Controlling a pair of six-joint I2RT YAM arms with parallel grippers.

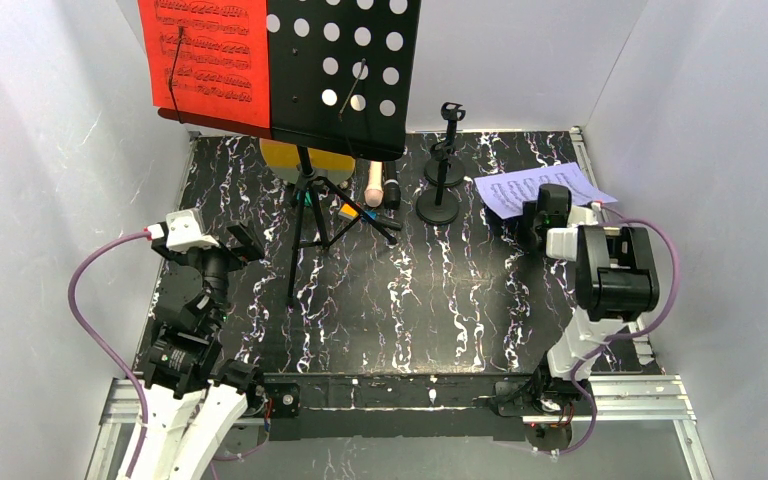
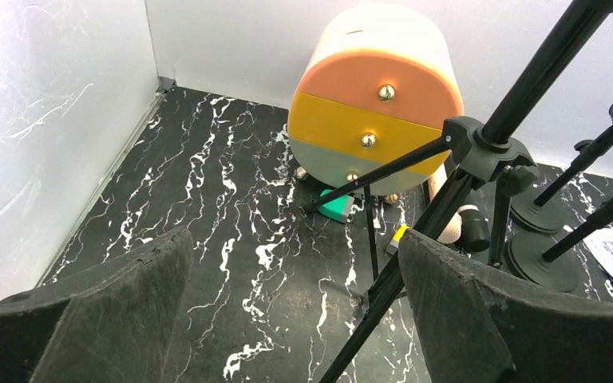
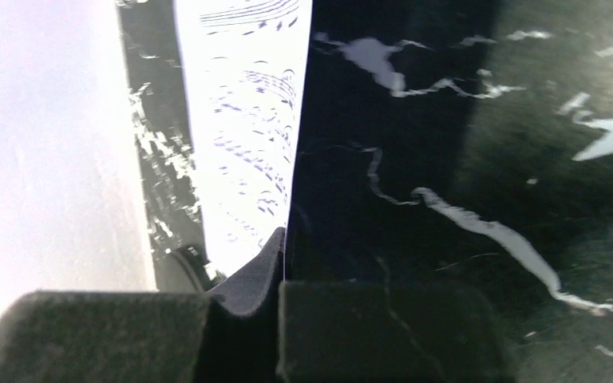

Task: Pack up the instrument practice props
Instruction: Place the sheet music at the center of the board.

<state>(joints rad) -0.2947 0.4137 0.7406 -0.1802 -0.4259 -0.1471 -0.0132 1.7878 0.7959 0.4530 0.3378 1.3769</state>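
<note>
The black perforated music rack (image 1: 345, 75) stands at the back on tripod legs (image 1: 305, 235), with a red sheet-music page (image 1: 210, 55) on its left half. My left gripper (image 1: 232, 243) is open just left of the tripod; in the left wrist view one tripod leg (image 2: 439, 215) runs close to the right finger (image 2: 463, 311). My right gripper (image 1: 538, 222) is shut on the near edge of the white sheet-music page (image 1: 535, 185), pinched between the pads (image 3: 247, 275). A cream microphone (image 1: 373, 185), a black microphone (image 1: 392, 193) and two mic holders (image 1: 439, 207) sit mid-back.
A round cabinet (image 2: 375, 104) with orange, yellow and grey drawers stands behind the tripod. A teal piece (image 2: 337, 206) lies by its foot. White walls close in the left, back and right sides. The black marbled tabletop (image 1: 440, 300) runs to a metal rail at the near edge.
</note>
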